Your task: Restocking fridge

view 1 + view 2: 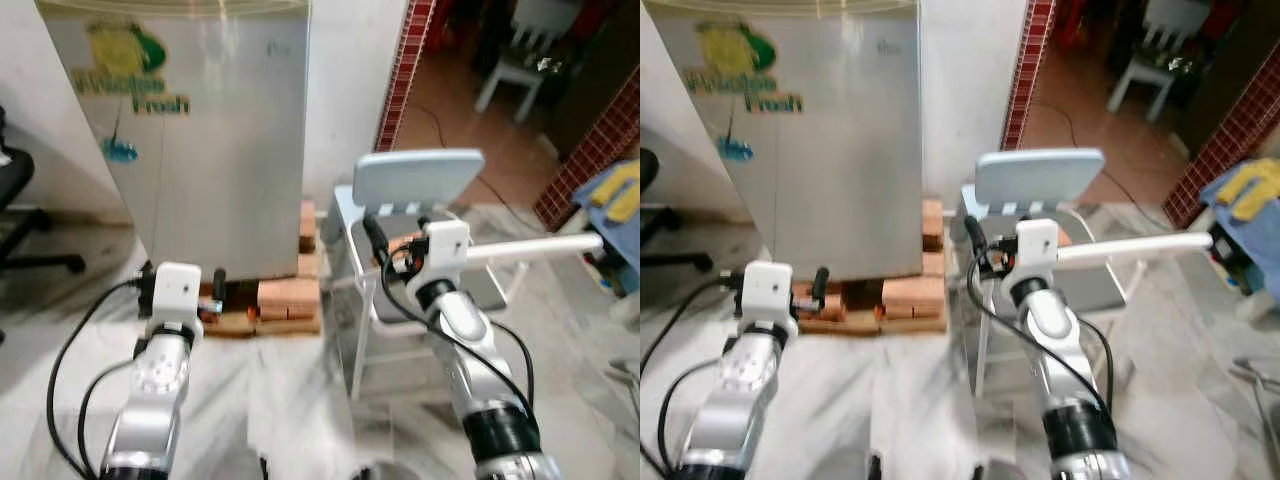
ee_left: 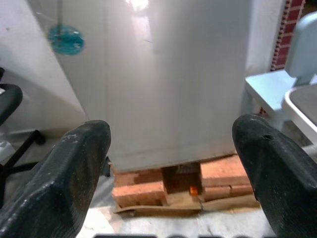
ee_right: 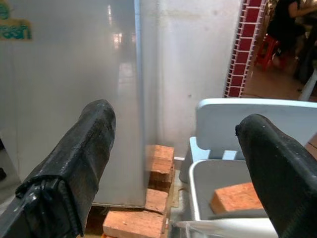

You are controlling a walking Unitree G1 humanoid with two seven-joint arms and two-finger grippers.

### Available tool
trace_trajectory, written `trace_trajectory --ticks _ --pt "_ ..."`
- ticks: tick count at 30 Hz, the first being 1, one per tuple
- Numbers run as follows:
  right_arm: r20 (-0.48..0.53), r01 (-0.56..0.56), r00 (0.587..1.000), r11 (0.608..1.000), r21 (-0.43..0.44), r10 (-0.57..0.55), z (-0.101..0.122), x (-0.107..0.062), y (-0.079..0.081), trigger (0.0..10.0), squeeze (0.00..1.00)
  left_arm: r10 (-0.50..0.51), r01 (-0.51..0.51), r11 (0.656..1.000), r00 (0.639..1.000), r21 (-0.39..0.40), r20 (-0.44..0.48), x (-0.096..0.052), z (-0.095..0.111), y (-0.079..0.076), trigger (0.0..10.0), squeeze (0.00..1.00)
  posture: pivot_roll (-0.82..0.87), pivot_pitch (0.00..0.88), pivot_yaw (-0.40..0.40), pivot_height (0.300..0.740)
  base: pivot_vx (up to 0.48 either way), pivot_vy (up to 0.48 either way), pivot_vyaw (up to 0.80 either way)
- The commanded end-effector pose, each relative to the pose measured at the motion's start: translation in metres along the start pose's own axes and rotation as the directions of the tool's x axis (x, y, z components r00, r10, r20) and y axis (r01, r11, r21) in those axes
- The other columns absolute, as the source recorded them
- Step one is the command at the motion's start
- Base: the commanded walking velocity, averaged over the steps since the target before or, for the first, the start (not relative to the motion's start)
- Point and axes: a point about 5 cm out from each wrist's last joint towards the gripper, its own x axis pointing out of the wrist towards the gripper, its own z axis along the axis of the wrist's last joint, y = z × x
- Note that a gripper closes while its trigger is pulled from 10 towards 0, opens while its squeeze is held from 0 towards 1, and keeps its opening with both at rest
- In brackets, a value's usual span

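The silver fridge [image 1: 200, 140] stands straight ahead with its door shut, a green and yellow sticker near its top. It rests on red bricks [image 1: 287, 300]. My left gripper [image 1: 182, 283] is held low in front of the fridge's bottom edge, open and holding nothing; its black fingers [image 2: 74, 168] frame the fridge base. My right gripper [image 1: 405, 245] is open in front of a pale blue plastic chair [image 1: 415, 175], to the right of the fridge. The chair's white-rimmed grey seat holds a brick-coloured block [image 3: 235, 197].
A black office chair [image 1: 15, 190] stands at the far left. A white bar [image 1: 540, 245] runs rightwards past the chair. A brick-tiled pillar [image 1: 405, 60] borders a doorway to a room holding a white chair [image 1: 520, 60]. Yellow cloth [image 1: 620, 190] lies at the right edge.
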Motion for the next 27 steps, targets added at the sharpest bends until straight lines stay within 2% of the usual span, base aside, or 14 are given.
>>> trace_trajectory --ticks 1,8,27 --pt "0.010 -0.035 0.999 0.999 0.007 0.035 0.0015 0.0032 0.0118 10.0 0.00 0.021 -0.021 1.000 1.000 0.013 -0.011 -0.0021 -0.0029 0.0082 10.0 0.00 0.12 0.000 -0.054 0.740 0.000 0.480 0.00" --pt "0.013 -0.046 0.999 0.999 0.001 0.046 0.0018 0.0058 0.0137 10.0 0.00 0.003 -0.003 1.000 1.000 -0.003 -0.013 -0.0030 -0.0039 0.0066 10.0 0.00 0.12 0.000 -0.049 0.740 0.000 0.480 0.00" --pt "0.016 -0.044 0.999 0.999 -0.006 0.044 0.0005 0.0059 0.0144 10.0 0.00 -0.016 0.016 1.000 1.000 -0.009 -0.014 -0.0046 -0.0036 0.0035 10.0 0.00 0.12 0.000 -0.047 0.740 0.000 0.480 -0.53"
